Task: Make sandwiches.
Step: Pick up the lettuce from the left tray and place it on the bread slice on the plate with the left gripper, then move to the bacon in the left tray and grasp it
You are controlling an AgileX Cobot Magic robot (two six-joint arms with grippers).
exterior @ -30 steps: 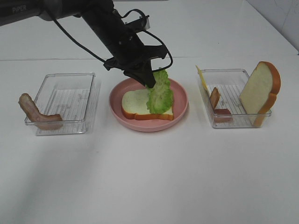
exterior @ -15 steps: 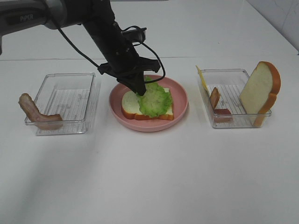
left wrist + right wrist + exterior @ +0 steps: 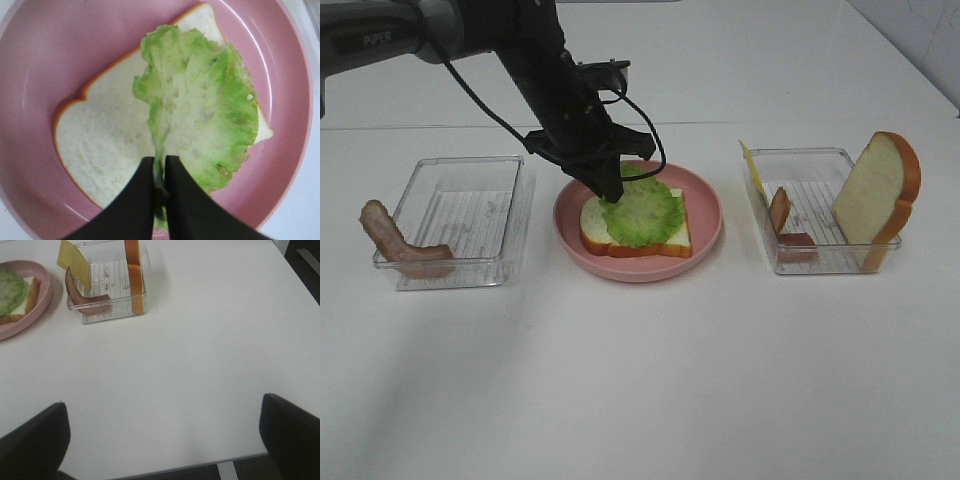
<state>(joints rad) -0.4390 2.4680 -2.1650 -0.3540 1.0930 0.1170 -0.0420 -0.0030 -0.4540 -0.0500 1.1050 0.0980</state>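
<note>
A white bread slice (image 3: 600,226) with orange crust lies on the pink plate (image 3: 710,215). A ruffled green lettuce leaf (image 3: 642,212) lies flat on the bread. My left gripper (image 3: 611,192) is shut on the leaf's stem (image 3: 159,172), low over the plate's rear left. A second bread slice (image 3: 876,195) stands on edge in the right tray (image 3: 768,222), with a bacon strip (image 3: 781,211) and a yellow cheese slice (image 3: 751,168). Another bacon strip (image 3: 390,240) hangs over the left tray's (image 3: 460,215) left wall. My right gripper's fingers (image 3: 35,437) stand wide apart over bare table.
White table all round. The two clear trays flank the plate. The right wrist view shows the right tray (image 3: 107,282), the plate's edge (image 3: 30,305) and the table's edge (image 3: 200,465) close by.
My left gripper has come down and moved left with the lettuce. The leaf hung upright a second ago and now lies spread flat on the bread.
</note>
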